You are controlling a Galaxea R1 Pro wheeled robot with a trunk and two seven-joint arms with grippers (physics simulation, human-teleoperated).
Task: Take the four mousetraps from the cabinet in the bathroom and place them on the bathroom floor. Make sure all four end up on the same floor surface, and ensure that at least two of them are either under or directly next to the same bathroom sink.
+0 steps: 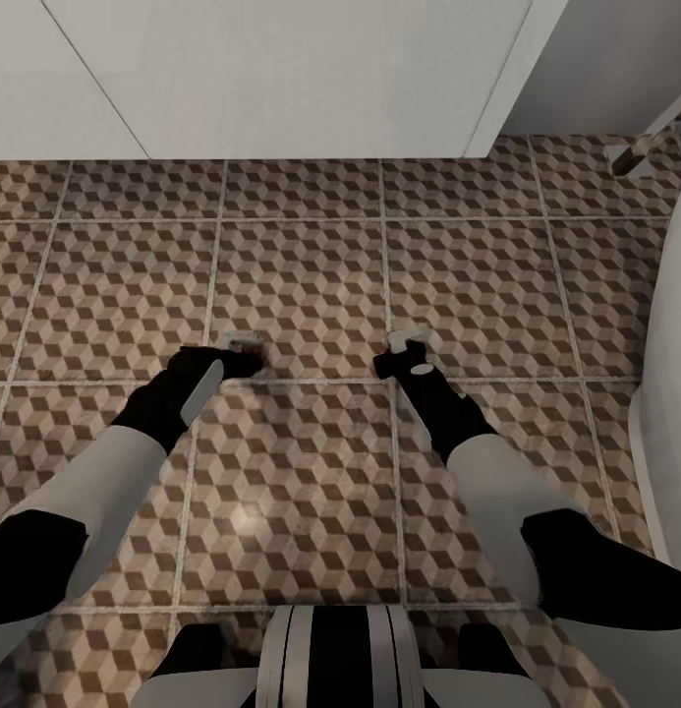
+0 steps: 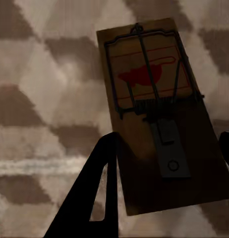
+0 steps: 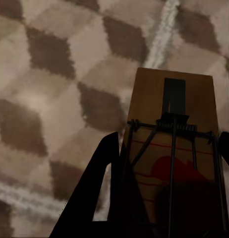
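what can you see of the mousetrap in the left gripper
The mousetrap is a flat rectangular tan wooden board carrying a dark wire bar frame, a coil spring across its middle and a dark metal plate with a small ring. A red mouse shape inside a red outline is printed under the wire. It sits between the dark fingers of the left gripper, low over the cube-patterned bathroom floor. Whether it already rests on the tiles cannot be told. In the head view only a pale corner with a red speck shows.

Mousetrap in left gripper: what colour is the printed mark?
Red, on the mousetrap; clearest in the left wrist view.
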